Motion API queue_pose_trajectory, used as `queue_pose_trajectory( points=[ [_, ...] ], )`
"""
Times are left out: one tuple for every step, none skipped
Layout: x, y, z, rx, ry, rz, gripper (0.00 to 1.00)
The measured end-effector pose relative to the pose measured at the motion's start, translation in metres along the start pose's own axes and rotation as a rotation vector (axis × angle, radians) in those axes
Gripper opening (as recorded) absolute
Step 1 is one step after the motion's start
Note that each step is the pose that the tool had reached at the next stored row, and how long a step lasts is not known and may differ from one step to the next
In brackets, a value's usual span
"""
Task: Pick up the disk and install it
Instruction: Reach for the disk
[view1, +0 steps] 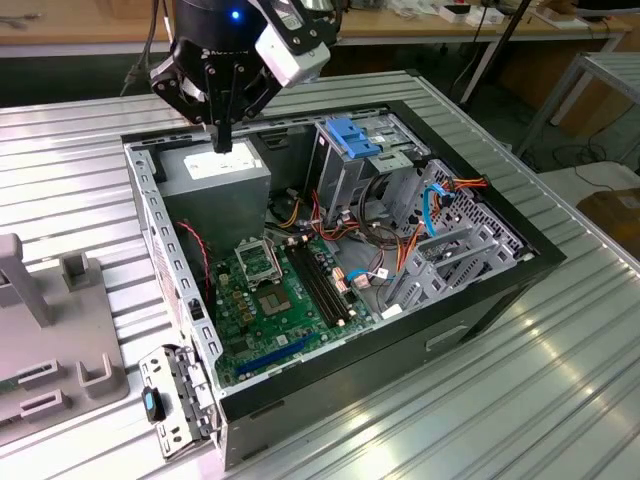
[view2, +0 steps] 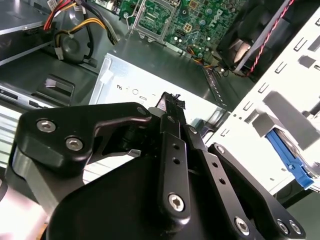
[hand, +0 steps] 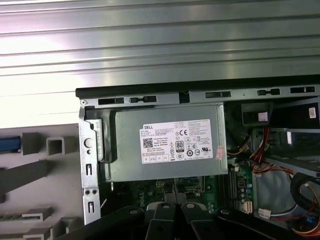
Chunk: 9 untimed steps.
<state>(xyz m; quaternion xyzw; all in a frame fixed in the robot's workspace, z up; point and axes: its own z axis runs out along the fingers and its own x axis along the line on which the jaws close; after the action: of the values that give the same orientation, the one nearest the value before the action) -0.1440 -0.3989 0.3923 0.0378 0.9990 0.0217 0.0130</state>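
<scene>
1. Overhead, at roughly 10 o'clock of the open computer case (view1: 455, 320) in the exterior view: the gripper (view1: 222, 143), pointed straight down over the power-supply box (view1: 215, 190)
2. Fingers (view2: 172, 145) pressed together along their length in the second wrist view, gripping nothing; tips close above the box's white label (hand: 176, 141), contact with it unclear
3. In the first wrist view, on the grey fixture (hand: 45, 170) beside the case: a sliver of bright blue (hand: 10, 143); cannot tell whether that belongs to the disk
4. At 1 o'clock inside the case, exterior view: the blue-topped drive cage (view1: 350, 140), upright, with red and orange cables (view1: 400, 245) trailing off toward its 5 o'clock
5. From the case's middle toward 7 o'clock: the green motherboard (view1: 265, 300), flat on the case floor
6. Under everything: the ribbed metal tabletop (view1: 520, 400), with the fixture lying at 9 o'clock of the case
</scene>
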Motion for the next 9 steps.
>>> queue_pose_trajectory(
  points=[
    [0.0019,-0.0002,0.0000,0.0000,-0.0001,0.000,0.11],
    [0.0033,-0.0002,0.0000,-0.0001,-0.0001,0.000,0.11],
    [0.0046,-0.0003,-0.0001,0.0000,0.0000,0.000,0.11],
    [0.0076,-0.0006,-0.0002,0.0001,0.0000,0.000,0.11],
    [0.0105,-0.0008,-0.0003,0.0000,-0.0001,0.000,0.11],
    [0.0123,-0.0009,-0.0003,0.0000,-0.0001,0.000,0.11],
    [0.0140,-0.0011,-0.0003,-0.0001,-0.0001,0.000,0.11],
    [0.0151,-0.0012,-0.0004,0.0000,-0.0001,0.000,0.11],
    [0.0159,-0.0012,-0.0004,-0.0001,-0.0001,0.000,0.11]
  ],
)
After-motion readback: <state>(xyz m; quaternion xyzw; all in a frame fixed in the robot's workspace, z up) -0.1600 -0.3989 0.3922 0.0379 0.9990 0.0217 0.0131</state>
